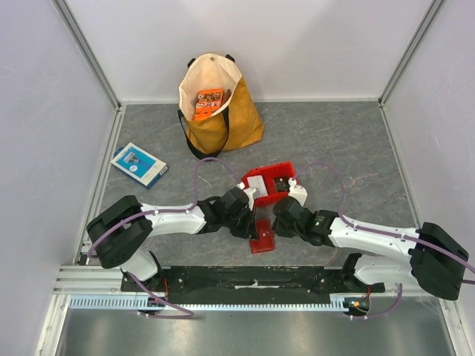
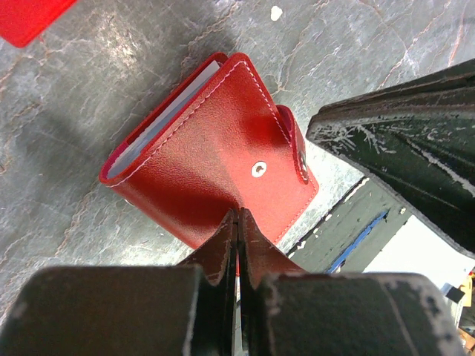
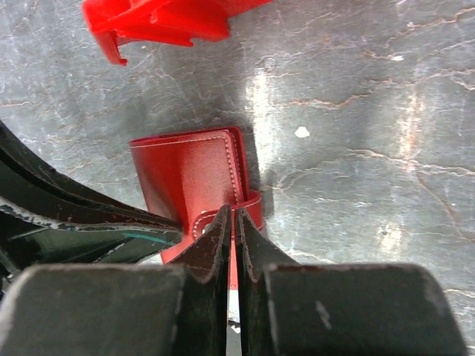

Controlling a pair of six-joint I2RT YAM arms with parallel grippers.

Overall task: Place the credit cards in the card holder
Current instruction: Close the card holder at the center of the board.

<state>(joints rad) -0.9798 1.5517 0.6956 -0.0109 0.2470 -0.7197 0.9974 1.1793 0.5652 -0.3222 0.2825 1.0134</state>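
Observation:
The card holder, a small red folded wallet, lies on the grey table between my two grippers. In the left wrist view the card holder is folded over. Its snap tab wraps round one edge, and whitish edges of credit cards show in the fold. My left gripper is shut, its tips resting on the holder's near corner. My right gripper is shut too, with its tips on the snap tab at the edge of the card holder.
A red plastic bin with a whitish and a dark flat piece inside stands just behind the grippers. A mustard tote bag holding an orange packet stands at the back. At the left lies a blue-and-white box. Walls close three sides.

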